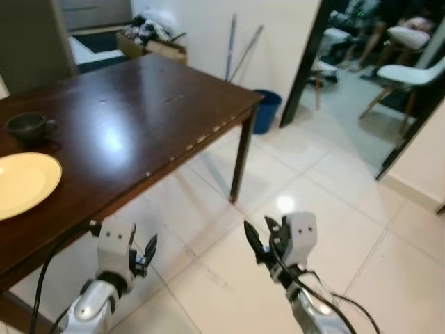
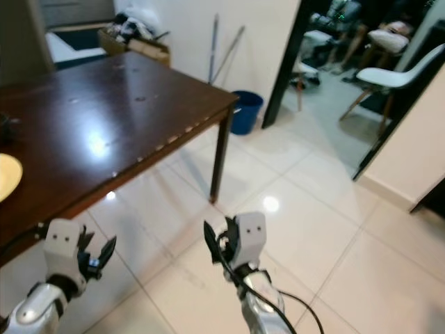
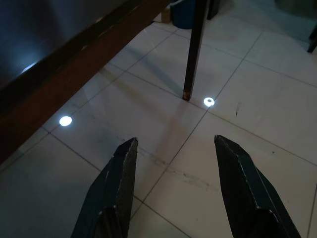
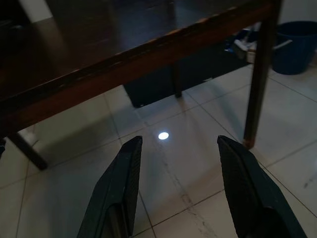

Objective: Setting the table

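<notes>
You have one dark brown wooden table point(image 1: 139, 104) before you, its glossy top catching a bright glare, its edge chipped pale in spots. On it, at about 9 o'clock in the left eye view, lies one pale yellow plate point(image 1: 24, 182), round and bare, cut off by the frame edge. Just beyond it, toward 10 o'clock, sits one small dark cup point(image 1: 26, 125), near the plate but apart from it; it looks like it has a handle, though the view is too soft for you to be sure.

Your left gripper point(image 1: 142, 259) hangs low at 7 o'clock, below the table's near edge, over white floor tiles point(image 1: 334, 209). Your right gripper point(image 1: 261, 243) is at 6 o'clock, over the same tiles. Both have their fingers spread wide and hold nothing.

The right eye view gives you only a sliver of the plate. The left wrist view shows one table leg point(image 3: 194, 49) standing on the tiles, with two round light reflections on the floor. The right wrist view shows you the underside shadow, the table's chipped edge, and one blue bucket point(image 4: 296, 44) past the leg.

In the head views, that bucket stands at 12 o'clock by the wall, and one white chair point(image 1: 410, 76) sits at 2 o'clock through the doorway.
</notes>
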You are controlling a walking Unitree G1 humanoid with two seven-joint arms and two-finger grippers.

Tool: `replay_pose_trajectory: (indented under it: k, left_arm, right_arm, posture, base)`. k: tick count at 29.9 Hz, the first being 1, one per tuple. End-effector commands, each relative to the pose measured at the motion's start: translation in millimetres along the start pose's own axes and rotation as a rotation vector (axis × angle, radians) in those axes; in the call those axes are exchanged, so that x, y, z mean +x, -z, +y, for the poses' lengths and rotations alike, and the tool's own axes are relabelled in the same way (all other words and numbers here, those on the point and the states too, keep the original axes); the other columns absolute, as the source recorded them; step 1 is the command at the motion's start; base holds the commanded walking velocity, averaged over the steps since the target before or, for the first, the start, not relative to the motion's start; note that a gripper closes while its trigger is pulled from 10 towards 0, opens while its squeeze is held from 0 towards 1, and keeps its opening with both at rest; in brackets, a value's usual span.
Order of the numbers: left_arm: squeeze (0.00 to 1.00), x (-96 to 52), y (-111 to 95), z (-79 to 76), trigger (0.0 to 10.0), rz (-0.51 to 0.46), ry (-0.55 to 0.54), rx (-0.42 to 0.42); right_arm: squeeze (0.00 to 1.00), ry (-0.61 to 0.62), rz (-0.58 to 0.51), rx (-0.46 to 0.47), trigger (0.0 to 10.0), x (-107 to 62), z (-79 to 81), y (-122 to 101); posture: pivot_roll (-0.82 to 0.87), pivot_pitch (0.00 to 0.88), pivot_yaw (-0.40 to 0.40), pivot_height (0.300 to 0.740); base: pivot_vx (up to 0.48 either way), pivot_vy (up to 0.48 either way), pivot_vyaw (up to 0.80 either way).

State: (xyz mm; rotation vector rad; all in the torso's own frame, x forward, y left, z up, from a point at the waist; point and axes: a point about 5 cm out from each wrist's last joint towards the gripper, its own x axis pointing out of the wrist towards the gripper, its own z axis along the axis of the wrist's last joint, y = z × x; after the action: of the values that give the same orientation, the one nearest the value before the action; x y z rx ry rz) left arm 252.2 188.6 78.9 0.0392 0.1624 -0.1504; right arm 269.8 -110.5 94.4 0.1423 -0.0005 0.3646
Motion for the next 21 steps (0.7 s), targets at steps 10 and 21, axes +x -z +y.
replay_pose_trajectory:
  k: [10, 21]
  left_arm:
    - [0.00, -0.6, 2.1, -3.0, 10.0, 0.009, 0.006, 0.000]
    - [0.00, -1.8, 2.6, -3.1, 10.0, 0.012, 0.005, -0.001]
  right_arm:
    - [0.00, 0.018, 0.024, -0.002, 10.0, -3.5, -5.0, 4.0]
    - [0.00, 0.017, 0.026, -0.003, 10.0, -4.1, -5.0, 3.9]
  posture:
    - [-0.01, 0.012, 0.036, 0.740]
    - [-0.01, 0.017, 0.034, 0.740]
  base:
    - [0.000, 0.000, -0.80]
    - [0.000, 0.000, -0.80]
